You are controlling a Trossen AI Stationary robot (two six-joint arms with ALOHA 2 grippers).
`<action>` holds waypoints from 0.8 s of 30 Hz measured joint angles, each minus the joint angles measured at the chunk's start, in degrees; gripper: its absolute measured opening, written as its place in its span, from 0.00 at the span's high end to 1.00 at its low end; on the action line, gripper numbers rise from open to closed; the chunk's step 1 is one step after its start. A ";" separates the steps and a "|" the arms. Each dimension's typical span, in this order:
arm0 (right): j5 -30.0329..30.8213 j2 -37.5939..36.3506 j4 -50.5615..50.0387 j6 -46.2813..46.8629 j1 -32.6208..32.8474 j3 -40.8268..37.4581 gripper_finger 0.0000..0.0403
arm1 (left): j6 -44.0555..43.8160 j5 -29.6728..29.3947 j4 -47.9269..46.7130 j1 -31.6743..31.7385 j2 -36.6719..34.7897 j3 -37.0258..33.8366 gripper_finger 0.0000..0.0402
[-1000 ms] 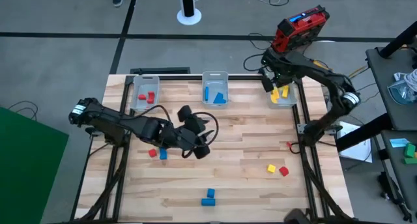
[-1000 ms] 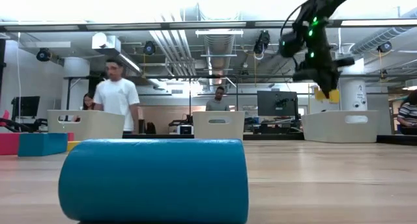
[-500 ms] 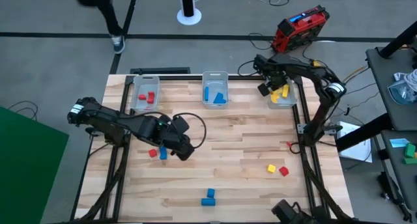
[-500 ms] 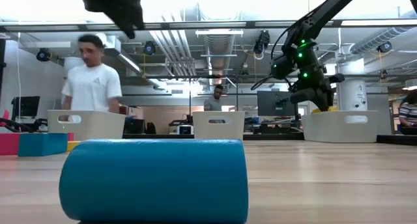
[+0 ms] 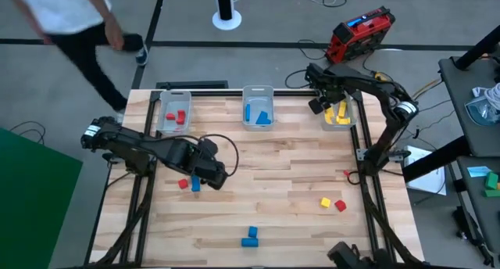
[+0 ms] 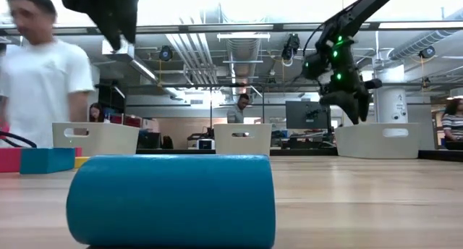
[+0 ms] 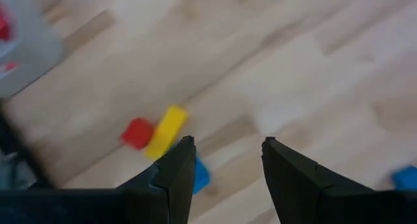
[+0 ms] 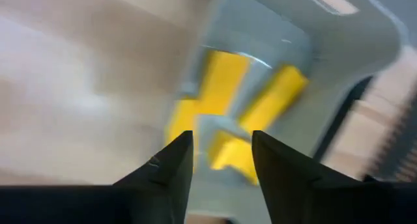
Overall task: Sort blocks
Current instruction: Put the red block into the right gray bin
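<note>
On the wooden table [image 5: 266, 199], three clear bins line the far edge: red blocks [image 5: 175, 116] in the left bin [image 5: 162, 112], blue in the middle bin [image 5: 258, 91], yellow blocks [image 5: 337, 113] in the right bin [image 5: 350, 122]. Right gripper [image 5: 319, 103] hovers over the right bin, fingers parted, empty. Left gripper [image 7: 225, 155] hangs over mid-left table, fingers spread, empty. A yellow bar [image 7: 165, 131] lies just ahead of its fingers, long axis diagonal, touching a red cube [image 7: 137, 133]; a blue block [image 7: 200, 175] sits beside one finger.
</note>
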 joint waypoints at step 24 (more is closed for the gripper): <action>-10.17 -22.97 8.56 15.92 22.97 0.04 0.51 | -9.39 13.20 18.62 19.53 -12.60 -34.51 0.61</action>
